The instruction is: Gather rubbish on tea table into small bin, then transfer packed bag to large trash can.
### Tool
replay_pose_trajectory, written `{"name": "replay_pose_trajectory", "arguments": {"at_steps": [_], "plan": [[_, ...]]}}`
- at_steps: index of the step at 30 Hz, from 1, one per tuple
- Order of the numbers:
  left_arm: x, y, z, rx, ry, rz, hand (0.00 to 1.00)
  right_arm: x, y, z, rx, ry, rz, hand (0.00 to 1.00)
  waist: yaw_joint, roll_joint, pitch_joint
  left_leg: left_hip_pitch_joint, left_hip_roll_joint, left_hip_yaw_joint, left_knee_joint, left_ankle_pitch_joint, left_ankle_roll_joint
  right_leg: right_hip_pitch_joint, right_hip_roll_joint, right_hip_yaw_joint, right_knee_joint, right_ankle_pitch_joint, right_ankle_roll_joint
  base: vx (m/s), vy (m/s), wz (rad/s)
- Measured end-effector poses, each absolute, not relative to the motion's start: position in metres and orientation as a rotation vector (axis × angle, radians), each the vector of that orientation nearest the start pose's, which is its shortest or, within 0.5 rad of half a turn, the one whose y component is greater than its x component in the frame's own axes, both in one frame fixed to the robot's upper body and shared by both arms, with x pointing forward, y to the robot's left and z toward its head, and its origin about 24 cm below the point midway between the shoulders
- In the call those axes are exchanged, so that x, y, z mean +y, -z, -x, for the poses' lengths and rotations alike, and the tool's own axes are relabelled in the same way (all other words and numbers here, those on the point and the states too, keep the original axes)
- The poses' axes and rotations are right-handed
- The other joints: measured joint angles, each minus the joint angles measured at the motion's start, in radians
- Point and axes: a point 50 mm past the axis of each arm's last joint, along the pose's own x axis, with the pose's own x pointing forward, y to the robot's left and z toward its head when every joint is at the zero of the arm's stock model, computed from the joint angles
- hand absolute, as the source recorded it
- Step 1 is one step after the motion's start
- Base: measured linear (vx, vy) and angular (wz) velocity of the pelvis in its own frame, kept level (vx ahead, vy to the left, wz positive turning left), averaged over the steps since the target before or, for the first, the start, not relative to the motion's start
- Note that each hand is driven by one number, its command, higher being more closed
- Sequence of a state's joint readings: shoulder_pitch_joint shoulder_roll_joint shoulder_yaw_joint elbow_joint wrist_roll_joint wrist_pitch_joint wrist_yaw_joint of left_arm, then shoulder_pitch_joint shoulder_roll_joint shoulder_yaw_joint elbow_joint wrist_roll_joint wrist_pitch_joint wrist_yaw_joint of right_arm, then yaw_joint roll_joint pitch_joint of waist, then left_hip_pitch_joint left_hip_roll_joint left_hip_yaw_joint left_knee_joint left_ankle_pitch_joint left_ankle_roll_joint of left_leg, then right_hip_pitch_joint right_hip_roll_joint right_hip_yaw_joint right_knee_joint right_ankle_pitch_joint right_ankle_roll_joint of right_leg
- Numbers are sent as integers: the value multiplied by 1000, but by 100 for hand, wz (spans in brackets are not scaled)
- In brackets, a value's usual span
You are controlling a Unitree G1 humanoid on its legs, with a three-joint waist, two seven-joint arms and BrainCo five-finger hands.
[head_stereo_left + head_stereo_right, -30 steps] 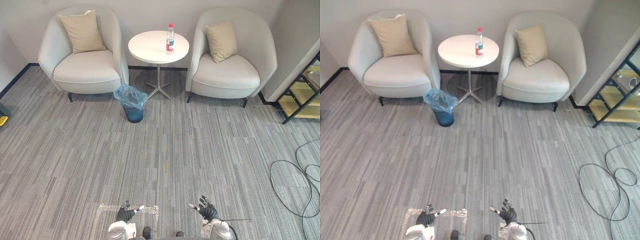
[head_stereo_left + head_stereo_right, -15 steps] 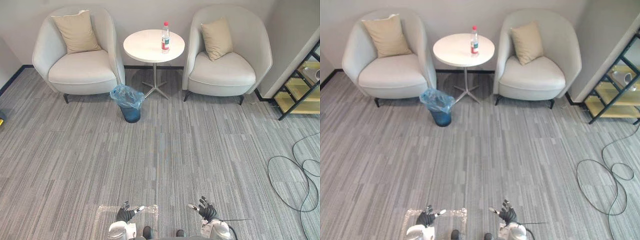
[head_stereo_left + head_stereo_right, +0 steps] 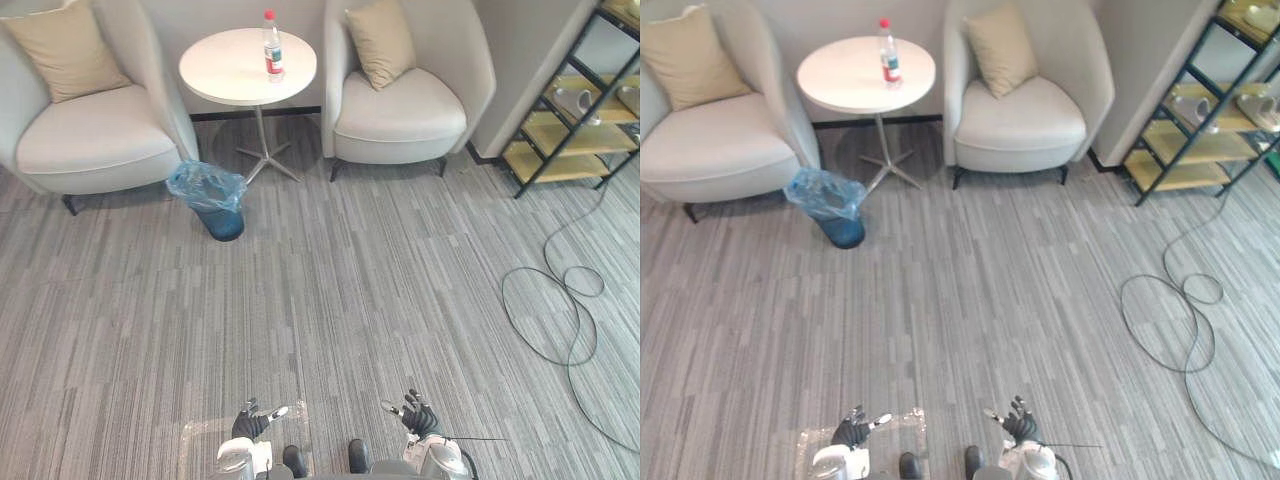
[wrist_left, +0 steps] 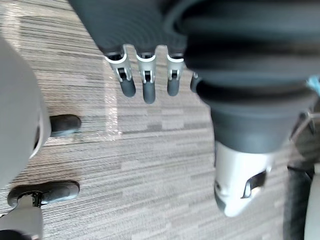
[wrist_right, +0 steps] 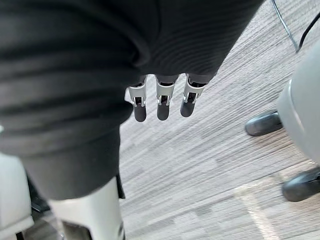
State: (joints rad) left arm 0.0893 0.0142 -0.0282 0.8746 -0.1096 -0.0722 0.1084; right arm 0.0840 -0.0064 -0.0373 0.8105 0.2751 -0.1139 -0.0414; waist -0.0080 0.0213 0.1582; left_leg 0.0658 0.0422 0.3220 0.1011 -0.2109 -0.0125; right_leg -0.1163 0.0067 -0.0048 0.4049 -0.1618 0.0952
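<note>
A clear plastic bottle [image 3: 270, 45] with a red cap and label stands upright on the round white tea table [image 3: 230, 75], far ahead between two armchairs. On the carpet to the table's left is a small bin [image 3: 212, 198] lined with a crumpled blue bag. My left hand [image 3: 247, 423] and right hand [image 3: 417, 418] hang low at the near edge, far from the table. Both are open, fingers [image 4: 145, 82] relaxed and empty; the right fingers [image 5: 161, 102] also hang straight over the carpet.
Two pale armchairs, left [image 3: 85, 130] and right [image 3: 405, 95], each with a beige cushion, flank the table. A black-framed shelf unit [image 3: 575, 105] stands at the far right. Grey striped carpet stretches between me and the table.
The whole scene has slid left and the shelf unit has come further into view, so the camera turned right. Both hands remain low and open.
</note>
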Motion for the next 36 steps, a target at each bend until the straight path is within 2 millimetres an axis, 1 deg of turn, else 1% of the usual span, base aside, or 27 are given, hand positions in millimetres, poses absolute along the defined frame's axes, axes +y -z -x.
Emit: {"name": "replay_pose_trajectory", "arguments": {"at_steps": [2, 3, 4, 7, 9, 10, 11, 12, 13, 15, 16, 17, 18, 19, 21, 22, 24, 25, 26, 27, 28, 29, 32, 33, 34, 35, 36], "plan": [[158, 142, -135, 887, -146, 31, 0, -165, 129, -151, 761, 232, -249, 0, -5, -8, 10, 40, -5, -12, 9, -40, 5, -118, -32, -63, 276, -6, -11, 195, 71, 20], [160, 142, -135, 886, -150, 28, 0, -164, 128, -153, 755, 226, -251, 0, -4, -18, 13, 58, -8, -18, 15, -47, 8, -147, -52, -91, 356, -31, -24, 314, 57, 30], [164, 142, -135, 892, -156, 20, 0, -163, 128, -154, 753, 221, -249, 0, -6, -22, 17, 94, -5, -38, 10, -59, 5, -189, -76, -147, 409, -89, -29, 303, 32, 32], [165, 140, -140, 878, -161, 23, 0, -165, 124, -161, 730, 214, -240, 0, -15, -6, 28, 128, 19, -71, -21, -60, 4, -249, -75, -197, 317, -113, -39, 361, -22, 45], [164, 137, -147, 859, -156, 24, 0, -166, 120, -167, 709, 201, -229, 0, -18, 5, 43, 155, 40, -96, -29, -60, 1, -285, -39, -197, 143, -54, -50, 487, -122, 49], [165, 137, -147, 856, -159, 26, 0, -165, 121, -165, 711, 196, -228, 0, -23, -9, 41, 176, 33, -128, -28, -72, -23, -279, -32, -184, 41, 35, -100, 504, -165, 49], [165, 137, -146, 858, -163, 27, 0, -164, 121, -164, 714, 196, -230, 0, -27, -15, 40, 186, 30, -139, -26, -79, -36, -277, -34, -185, 27, 64, -122, 546, -217, 61], [165, 140, -142, 880, -174, 36, 0, -162, 121, -164, 712, 190, -231, 0, -35, -19, 39, 210, 38, -166, -6, -102, -69, -268, -40, -206, 45, 84, -160, 640, -303, 51], [163, 140, -143, 878, -177, 48, 0, -165, 119, -169, 701, 189, -224, 0, -33, 2, 34, 128, 73, -184, 156, -98, -74, -239, -23, -220, 17, 50, -164, 524, -253, 51], [160, 139, -146, 869, -173, 58, 0, -164, 119, -169, 701, 187, -225, 0, -34, 16, 45, 11, 105, -198, 400, -71, -71, -194, -9, -240, -37, 46, -173, 409, -196, 25], [158, 138, -146, 865, -189, 86, 0, -161, 120, -167, 713, 178, -226, 0, -20, 24, 73, -126, 174, -187, 749, -39, -58, -83, 22, -247, -117, 46, -192, 506, -211, 11], [158, 137, -147, 859, -192, 91, 0, -161, 121, -166, 717, 179, -228, 0, -16, 24, 77, -147, 190, -180, 813, -39, -56, -52, 26, -250, -132, 43, -197, 594, -211, 18], [158, 134, -151, 834, -195, 98, 0, -160, 122, -163, 724, 186, -234, 0, -15, 10, 91, -195, 219, -151, 923, -38, -53, 36, 28, -258, -168, 36, -206, 536, -169, 23], [157, 130, -157, 800, -204, 120, 0, -159, 120, -162, 714, 189, -241, 0, -4, -10, 99, -257, 227, -122, 954, -34, -45, 115, 19, -259, -216, 34, -209, 439, -140, 24], [156, 126, -162, 774, -196, 124, 0, -158, 117, -165, 693, 187, -247, 0, 1, -26, 98, -356, 205, -116, 899, -33, -44, 172, 9, -261, -277, 19, -198, 369, -75, 5], [153, 122, -170, 745, -183, 130, 0, -160, 116, -169, 681, 199, -252, 0, 8, -20, 112, -416, 181, -115, 801, -37, -44, 206, 8, -258, -306, 12, -191, 409, -13, -5], [152, 119, -177, 727, -174, 131, 0, -162, 115, -170, 678, 214, -261, 0, 17, -19, 120, -438, 143, -117, 667, -35, -42, 232, -4, -259, -314, 1, -174, 305, 67, -5], [150, 119, -177, 727, -172, 137, 0, -163, 114, -172, 669, 213, -261, 0, 19, -19, 121, -442, 97, -118, 512, -16, -33, 261, -15, -257, -328, -11, -159, 374, 146, -2], [147, 120, -176, 731, -168, 143, 0, -164, 115, -171, 674, 215, -258, 0, 21, -17, 119, -439, 57, -147, 375, 28, -38, 279, -20, -250, -335, -26, -142, 476, 216, -20], [144, 122, -173, 745, -155, 143, 0, -166, 117, -167, 687, 218, -255, 0, 32, 10, 104, -423, 30, -192, 230, 167, -6, 293, -6, -223, -343, -45, -118, 396, 212, -32], [143, 122, -173, 747, -153, 146, 0, -166, 118, -167, 693, 218, -253, 0, 39, 9, 102, -420, 25, -197, 231, 194, 45, 296, -7, -209, -340, -54, -109, 410, 204, -37], [147, 122, -175, 748, -162, 134, 0, -157, 120, -169, 703, 205, -274, 0, 46, -23, 90, -413, 0, -174, 234, 168, 52, 295, -42, -187, -326, -62, -101, 398, 195, -22], [145, 122, -174, 748, -163, 143, 0, -148, 120, -168, 697, 188, -308, 0, 69, -29, 87, -367, -4, -128, 272, 89, 73, 269, -78, -140, -179, -69, -88, 358, 186, -33], [145, 124, -171, 759, -166, 142, 0, -143, 121, -165, 704, 176, -323, 0, 77, -34, 83, -305, -9, -101, 261, 52, 79, 239, -102, -110, -38, -71, -82, 419, 248, -56], [147, 126, -166, 774, -165, 132, 0, -139, 121, -164, 709, 158, -327, 0, 73, -44, 74, -243, -29, -87, 235, 17, 77, 180, -134, -91, 140, -47, -54, 419, 238, -50], [147, 127, -165, 779, -161, 128, 0, -139, 122, -164, 710, 156, -327, 0, 71, -47, 71, -223, -38, -85, 225, 12, 80, 156, -146, -91, 197, -32, -46, 343, 157, -25], [148, 129, -162, 797, -143, 104, 0, -140, 123, -162, 714, 156, -327, 0, 58, -51, 69, -168, -53, -86, 207, -11, 86, 93, -179, -96, 367, 4, -34, 353, 114, 2]]}}
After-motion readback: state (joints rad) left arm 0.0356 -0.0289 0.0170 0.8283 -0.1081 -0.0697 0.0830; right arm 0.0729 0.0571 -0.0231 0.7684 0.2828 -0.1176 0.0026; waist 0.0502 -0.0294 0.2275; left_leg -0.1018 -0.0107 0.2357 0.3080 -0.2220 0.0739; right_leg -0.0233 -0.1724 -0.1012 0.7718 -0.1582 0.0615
